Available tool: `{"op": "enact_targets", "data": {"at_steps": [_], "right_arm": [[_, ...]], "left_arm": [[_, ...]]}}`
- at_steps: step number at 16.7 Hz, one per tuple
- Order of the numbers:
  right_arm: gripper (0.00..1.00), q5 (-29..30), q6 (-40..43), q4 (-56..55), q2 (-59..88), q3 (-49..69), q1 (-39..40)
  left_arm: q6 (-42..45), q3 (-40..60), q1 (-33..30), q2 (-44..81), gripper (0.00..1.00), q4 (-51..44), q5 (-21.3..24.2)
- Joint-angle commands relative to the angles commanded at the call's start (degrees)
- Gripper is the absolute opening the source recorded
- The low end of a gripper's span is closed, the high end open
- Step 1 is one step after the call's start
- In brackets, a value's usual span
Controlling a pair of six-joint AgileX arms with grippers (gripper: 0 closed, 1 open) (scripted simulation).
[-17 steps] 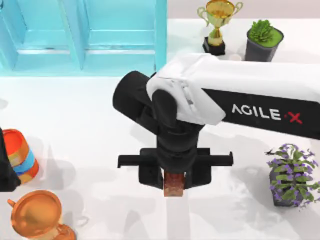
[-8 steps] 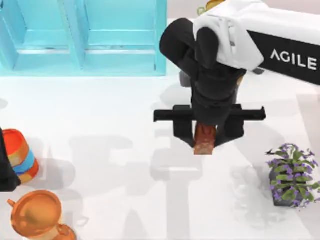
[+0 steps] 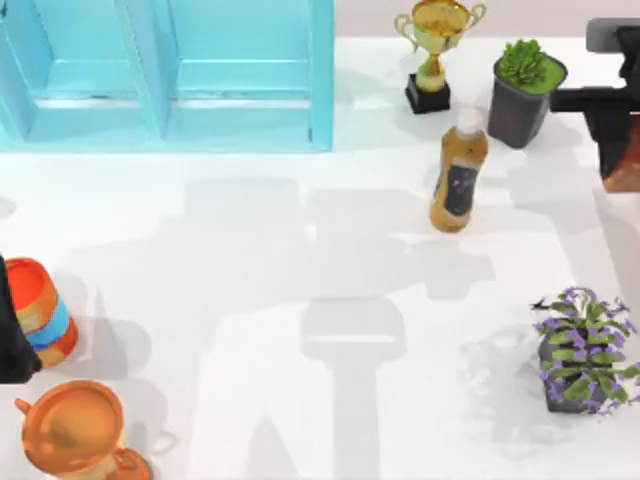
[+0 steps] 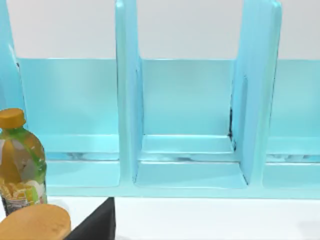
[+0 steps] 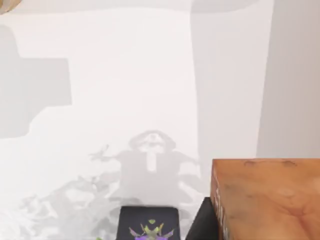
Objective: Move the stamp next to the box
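Observation:
The stamp, a small reddish-brown block, hangs at the top view's far right edge, level with the bottle. My right gripper is shut on it, its black crossbar just above. The right wrist view has the stamp close up, orange-brown, above the white table, with a black finger beside it. The box is the light blue partitioned one at the back left, far from the stamp. It also stands wide across the left wrist view. My left arm stays parked at the left edge.
A tea bottle stands right of the box, with a gold trophy and a green potted plant behind it. A purple flower pot sits front right. A striped can and a copper cup are front left.
My right arm has swung from the table's middle up and to the far right with the stamp in it, uncovering the bottle. The left arm has not moved.

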State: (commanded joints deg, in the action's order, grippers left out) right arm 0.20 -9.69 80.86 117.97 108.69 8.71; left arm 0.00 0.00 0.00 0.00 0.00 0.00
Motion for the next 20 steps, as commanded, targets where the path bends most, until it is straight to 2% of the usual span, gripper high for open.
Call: {"op": "enact_targets", "data": {"at_steps": [3, 10, 16, 20], "right_arm": [[0.00, -0.1, 4.4, 2.0, -0.2, 2.0, -4.4], [0.00, 0.5, 4.3, 1.2, 0.5, 1.0, -4.5], [0.00, 2.5, 3.8, -4.6, 1.5, -6.7, -4.0], [0.00, 0.7, 4.2, -11.1, 0.3, -11.5, -4.1]], "left_arm": [[0.0, 0.0, 0.0, 0.0, 1.00, 0.0, 0.0], [0.0, 0.0, 0.0, 0.0, 1.00, 0.0, 0.0], [0.0, 0.0, 0.0, 0.0, 1.00, 0.0, 0.0], [0.0, 0.0, 0.0, 0.0, 1.00, 0.0, 0.0]]}}
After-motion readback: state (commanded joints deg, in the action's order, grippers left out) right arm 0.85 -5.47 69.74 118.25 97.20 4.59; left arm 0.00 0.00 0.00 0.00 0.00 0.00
